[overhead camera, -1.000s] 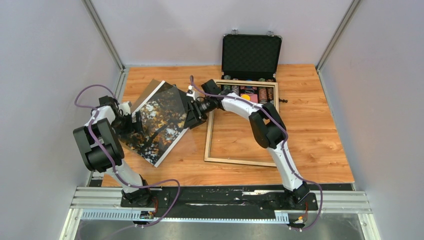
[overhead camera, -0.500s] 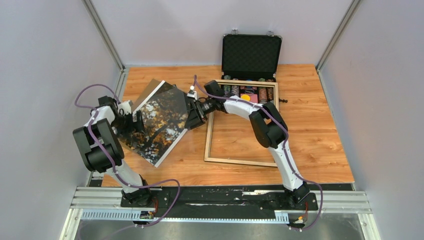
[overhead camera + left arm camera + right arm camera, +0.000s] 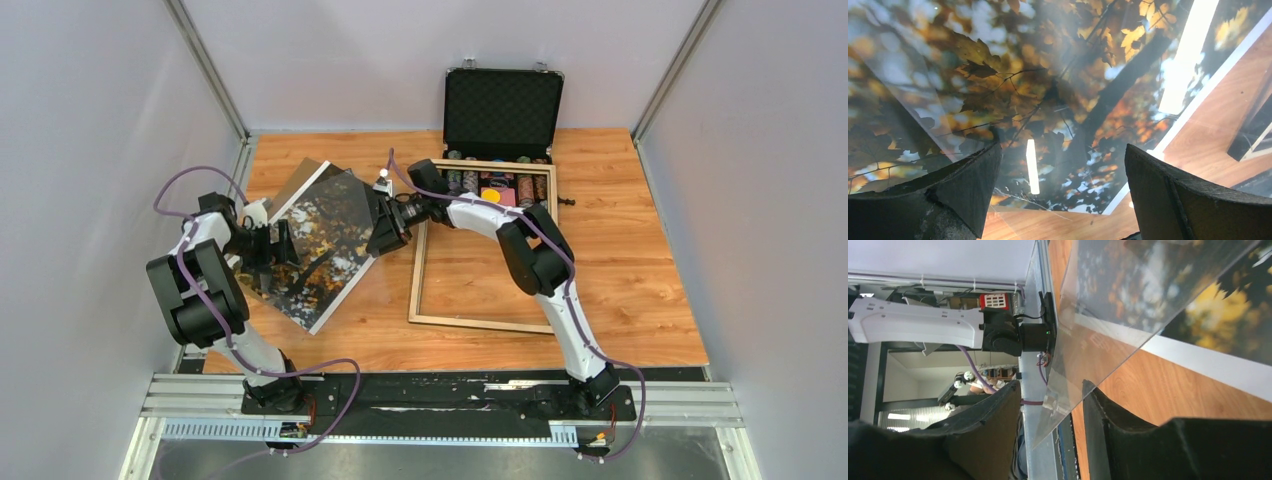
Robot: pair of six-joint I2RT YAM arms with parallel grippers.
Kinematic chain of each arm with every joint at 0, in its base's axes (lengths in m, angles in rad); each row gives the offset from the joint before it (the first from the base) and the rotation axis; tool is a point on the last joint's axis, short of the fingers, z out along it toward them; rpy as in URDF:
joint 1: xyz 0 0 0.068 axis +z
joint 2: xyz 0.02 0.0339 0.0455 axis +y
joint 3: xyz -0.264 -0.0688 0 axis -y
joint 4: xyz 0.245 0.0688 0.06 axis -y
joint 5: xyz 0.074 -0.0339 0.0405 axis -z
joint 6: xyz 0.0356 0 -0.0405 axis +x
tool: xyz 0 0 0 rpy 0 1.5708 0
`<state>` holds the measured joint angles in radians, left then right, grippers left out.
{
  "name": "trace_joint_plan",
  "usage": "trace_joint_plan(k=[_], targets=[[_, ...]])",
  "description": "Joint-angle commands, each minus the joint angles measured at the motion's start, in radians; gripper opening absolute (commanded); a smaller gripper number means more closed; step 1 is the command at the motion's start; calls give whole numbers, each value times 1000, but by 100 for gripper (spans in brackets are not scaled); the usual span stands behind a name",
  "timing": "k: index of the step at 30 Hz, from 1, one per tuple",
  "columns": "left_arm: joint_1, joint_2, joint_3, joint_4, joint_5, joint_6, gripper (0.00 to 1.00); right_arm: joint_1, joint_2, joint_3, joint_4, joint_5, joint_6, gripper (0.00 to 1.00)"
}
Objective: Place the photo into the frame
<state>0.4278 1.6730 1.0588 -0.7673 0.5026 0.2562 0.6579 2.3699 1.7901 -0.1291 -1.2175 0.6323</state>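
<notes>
Left wrist: left gripper (image 3: 1063,150) gapes over large autumn-tree photo print (image 3: 998,75), likely thin and floppy, so pinch an edge; right gripper (image 3: 1050,385) straddles clear glossy sheet (image 3: 1108,300), grip unclear.

Glossy sheet (image 3: 1098,340), wooden frame (image 3: 480,324)

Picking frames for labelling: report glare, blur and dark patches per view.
Top external: evenly lit and sharp; the clear sheet lays a grey veil over the photo. Left wrist: two bright lamp reflections streak the photo, and its upper left is blurred. Right wrist: the photo through the clear sheet looks hazy; the fingers of the right end effector are dark.
</notes>
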Motion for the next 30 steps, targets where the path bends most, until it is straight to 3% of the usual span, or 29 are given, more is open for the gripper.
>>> trace_joint_plan(k=[1,8,11,16,20,30], targets=[[-1,-52,-11,-9,47,56,100,-1,31,74,10,76,23,46],[-1,-31,-15,-15,94,94,100,-1,55,119,-7,154,33,43],[-1,-16,-19,-16,113,110,100,0,64,131,-18,181,31,36],[-1,-19,-24,-6,130,110,100,-2,59,133,-70,255,-5,12],[-1,-30,-24,-5,135,101,100,-17,43,115,-80,276,-3,0],[-1,-129,12,-1,138,64,100,-82,-102,14,-47,245,0,0]])
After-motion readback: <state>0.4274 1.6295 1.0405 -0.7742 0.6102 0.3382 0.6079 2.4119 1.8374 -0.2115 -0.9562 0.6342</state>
